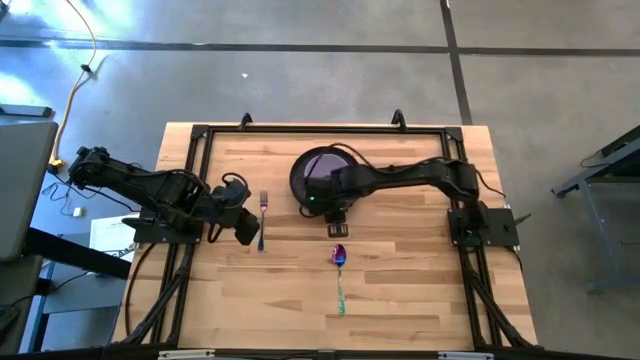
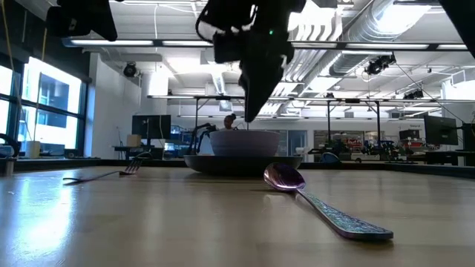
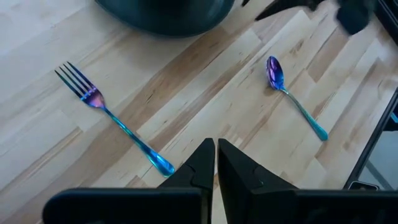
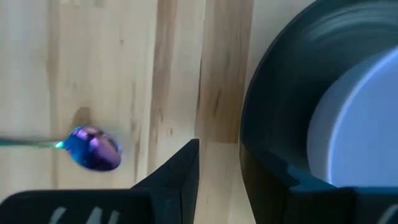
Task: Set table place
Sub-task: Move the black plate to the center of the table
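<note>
High view puts the dark plate [image 1: 322, 176] at upper centre of the table [image 1: 400, 290], bowl [image 1: 328, 168] on it, with the right claw [image 1: 337, 222] just below the plate's lower edge, fingers apart and holding nothing. The spoon [image 1: 340, 275] lies lower centre, apart from the plate; the fork [image 1: 263, 218] lies left of it, beside the left claw [image 1: 248, 228], which is closed and empty. I'd judge the spoon is still waiting, so the next move calls for taking that right claw to the plate's near edge and closing it there, perhaps before nudging the spoon nearer.

The low and right wrist views show the bowl's rim rising above the plate. The right wrist view shows one finger [image 4: 177, 174] close by the plate's edge, which the overhead hides.
</note>
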